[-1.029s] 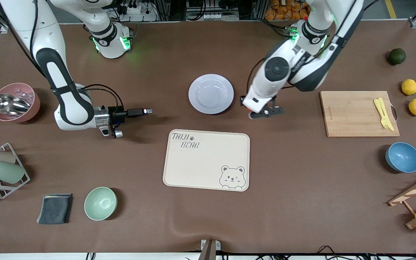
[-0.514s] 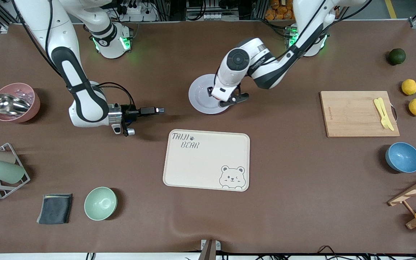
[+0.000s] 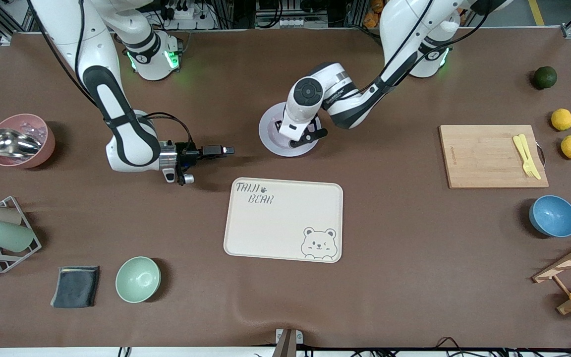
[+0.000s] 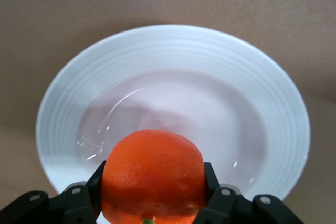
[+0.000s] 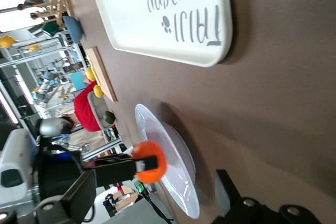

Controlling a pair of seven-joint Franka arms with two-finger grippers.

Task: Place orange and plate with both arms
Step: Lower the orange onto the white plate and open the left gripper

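Two arms in play: the left end effector (image 4: 152, 211) hangs over the lavender-white plate (image 4: 273, 103), its fingers (image 4: 220, 203) clamped on either side of the orange (image 4: 152, 177), which sits just above the plate's hollow. That plate (image 3: 268, 144) lies on the brown surface (image 3: 404, 248), farther from the front camera than the cream bear-printed tray (image 3: 265, 228). Down low by the tray's corner toward the right arm's end, the right end effector (image 3: 216, 149) points sideways at the plate, and its fingers are wide open.

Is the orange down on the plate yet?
No. The small red-orange fruit is gripped by the left gripper above the pale round plate.
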